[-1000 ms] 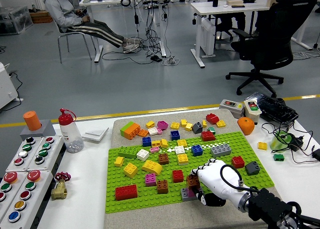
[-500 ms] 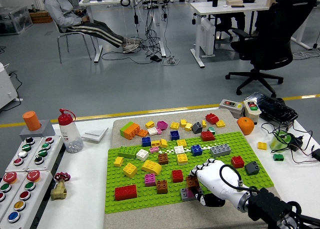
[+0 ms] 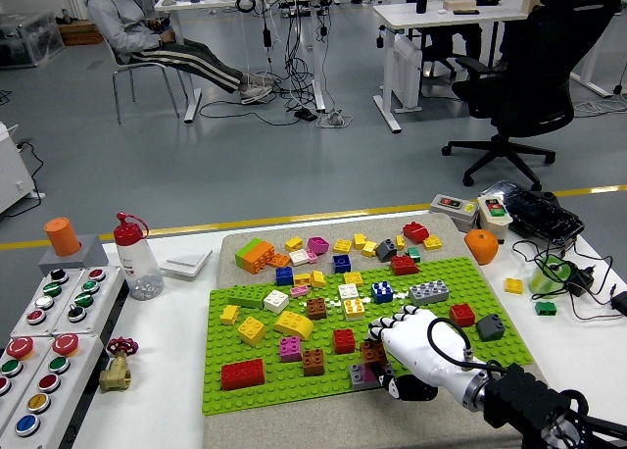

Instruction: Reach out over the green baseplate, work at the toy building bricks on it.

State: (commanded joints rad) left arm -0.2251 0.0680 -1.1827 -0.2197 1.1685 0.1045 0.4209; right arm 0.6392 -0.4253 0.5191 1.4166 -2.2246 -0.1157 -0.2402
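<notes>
Green baseplate [image 3: 431,314] shifted left | right robot hand [image 3: 411,349] still gripping brown brick [image 3: 372,352]

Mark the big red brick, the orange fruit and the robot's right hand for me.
Red brick [image 3: 242,374], head view, middle of its studded top.
Orange [image 3: 481,245], head view, centre of the fruit.
Right hand [image 3: 409,338], head view, back of the white hand.

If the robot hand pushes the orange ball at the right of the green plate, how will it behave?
The orange ball looks round and lies on flat mat, so it would probably roll away at a push. Nothing near it looks able to stop it except the button box behind. It seems smooth, so perhaps slippery to grip.
</notes>
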